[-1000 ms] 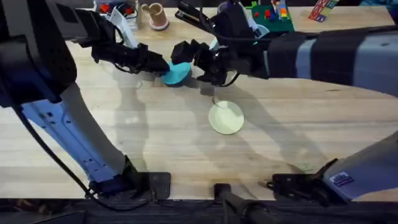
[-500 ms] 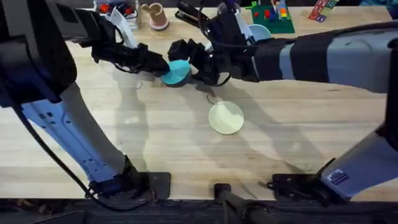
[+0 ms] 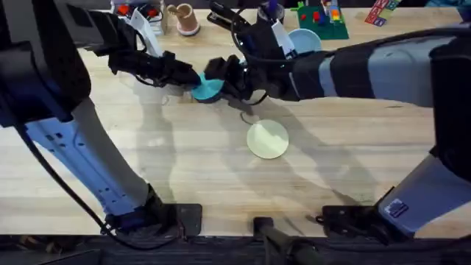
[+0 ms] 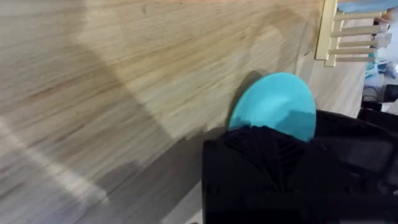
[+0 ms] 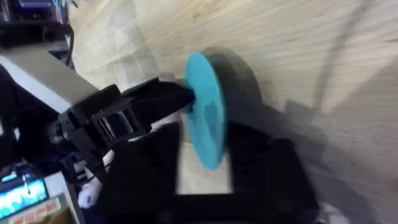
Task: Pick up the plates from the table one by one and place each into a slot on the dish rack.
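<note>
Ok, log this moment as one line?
teal-blue round plate: on edge, held by left claw | right claw: at plate | pale cream-yellow round plate: flat on wooden table

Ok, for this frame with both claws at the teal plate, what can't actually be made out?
- Right claw: whether it grips the teal plate or just meets it; overhead, the arm's dark bulk covers the contact.
- Teal plate's lower edge: left wrist view, the black claw body hides it.
- Dish rack: cut off by the frame edge in the left wrist view, so its slots can't be counted.
- Cream plate: fully visible, lying flat.
</note>
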You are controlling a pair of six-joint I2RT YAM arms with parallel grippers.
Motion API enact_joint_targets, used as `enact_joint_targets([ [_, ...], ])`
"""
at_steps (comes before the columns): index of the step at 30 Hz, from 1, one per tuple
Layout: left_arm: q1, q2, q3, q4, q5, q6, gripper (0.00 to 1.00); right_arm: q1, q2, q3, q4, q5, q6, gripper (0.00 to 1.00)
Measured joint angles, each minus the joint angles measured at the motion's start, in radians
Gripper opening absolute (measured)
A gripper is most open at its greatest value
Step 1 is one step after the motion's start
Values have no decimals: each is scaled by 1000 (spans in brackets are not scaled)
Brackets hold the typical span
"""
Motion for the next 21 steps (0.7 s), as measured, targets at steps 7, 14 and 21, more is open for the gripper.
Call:
enact_joint_targets([
  [7,0,0,3,0,-1,-5,41,1,0,-3,-6,37,10,44],
  [14,1,0,4,1,-1,-20,41,1,0,-3,-2,41,11,30],
  [21,1,0,4,2,0,-29,41,2,0,-3,-3,41,8,31],
])
